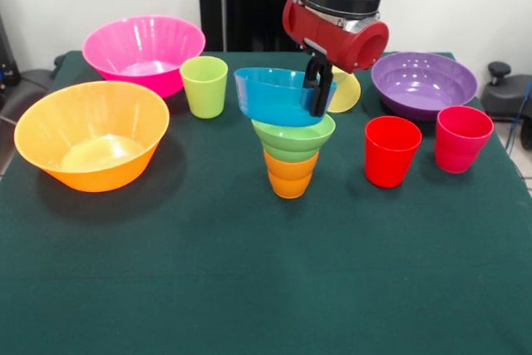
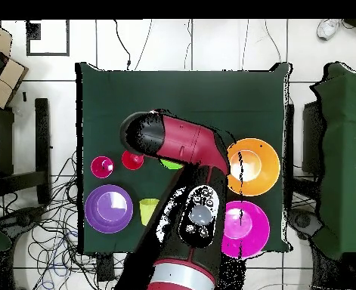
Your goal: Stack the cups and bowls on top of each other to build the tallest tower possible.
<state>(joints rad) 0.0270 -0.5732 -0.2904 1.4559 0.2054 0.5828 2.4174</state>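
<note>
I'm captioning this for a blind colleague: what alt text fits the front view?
A red and black robot gripper clamps the rim of a tilted blue bowl atop a light green bowl on an orange cup. Around the stack, orange, pink and purple bowls and green, yellow and red cups stand on the green table.

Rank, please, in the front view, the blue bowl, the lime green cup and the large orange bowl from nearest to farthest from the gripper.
1. Blue bowl: clamped at its rim by the gripper, atop the tower.
2. Lime green cup: left of the tower in the picture, standing apart.
3. Large orange bowl: far left in the picture.
</note>
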